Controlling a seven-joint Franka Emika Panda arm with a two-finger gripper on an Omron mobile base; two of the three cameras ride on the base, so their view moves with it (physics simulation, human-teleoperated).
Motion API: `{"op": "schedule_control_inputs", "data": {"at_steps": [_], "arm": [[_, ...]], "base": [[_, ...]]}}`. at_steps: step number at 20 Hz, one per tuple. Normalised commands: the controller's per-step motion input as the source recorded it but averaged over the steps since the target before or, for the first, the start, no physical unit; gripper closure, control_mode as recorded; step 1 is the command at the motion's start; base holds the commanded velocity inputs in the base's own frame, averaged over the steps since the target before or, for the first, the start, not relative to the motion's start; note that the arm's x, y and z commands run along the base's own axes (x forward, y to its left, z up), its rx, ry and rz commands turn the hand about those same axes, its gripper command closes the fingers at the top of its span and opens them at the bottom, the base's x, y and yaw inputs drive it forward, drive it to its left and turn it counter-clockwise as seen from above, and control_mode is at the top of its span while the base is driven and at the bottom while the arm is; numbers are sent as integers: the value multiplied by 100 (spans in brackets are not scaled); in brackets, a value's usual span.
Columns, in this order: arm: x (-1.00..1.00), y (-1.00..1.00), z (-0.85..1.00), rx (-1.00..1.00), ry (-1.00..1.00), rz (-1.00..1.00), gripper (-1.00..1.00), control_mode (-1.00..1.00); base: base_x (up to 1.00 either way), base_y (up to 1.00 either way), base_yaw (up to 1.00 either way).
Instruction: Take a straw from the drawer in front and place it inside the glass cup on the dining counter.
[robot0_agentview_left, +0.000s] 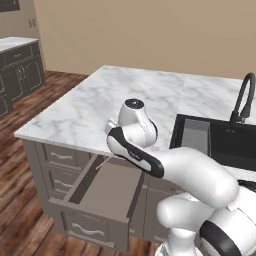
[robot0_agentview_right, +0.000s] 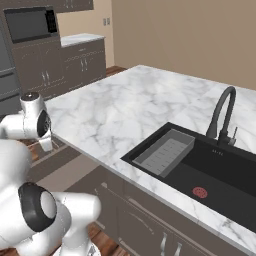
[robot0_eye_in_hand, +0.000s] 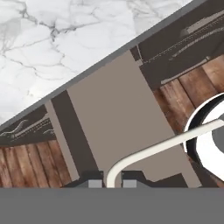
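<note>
Presently the drawer (robot0_agentview_left: 102, 192) is seen pulled fully out from under the dining counter (robot0_agentview_left: 95, 107), its curved silver handle (robot0_agentview_left: 88, 230) on the panelled front facing outward. The gripper (robot0_eye_in_hand: 109, 183) is held above the open drawer, with the arm bent over the counter's near edge. A thin pale stick, taken to be the straw (robot0_eye_in_hand: 162, 148), is seen in the hand view running up from between the finger tips and bending off to the right; the tips sit close on either side of it, so the straw appears gripped. In the left base view a thin light line (robot0_agentview_left: 104, 161) shows just below the hand, over the drawer's back corner. A black sink (robot0_agentview_right: 200, 175) with a dark tap (robot0_agentview_right: 222, 112) is set into the counter to the right. The drawer's floor (robot0_eye_in_hand: 116, 118) is bare and tan.
</note>
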Motion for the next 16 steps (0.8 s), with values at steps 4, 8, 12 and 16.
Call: {"op": "schedule_control_inputs", "data": {"at_steps": [4, 8, 12, 16], "arm": [[-1, -65, 98, 0, -2, 0, 100, -100], [0, -64, 64, -3, 0, 0, 100, -100], [0, -54, 28, -7, 0, 0, 100, -100], [0, -51, 2, -7, 0, 0, 100, -100]], "base": [[0, 0, 0], [0, 0, 0], [0, 0, 0], [0, 0, 0]]}}
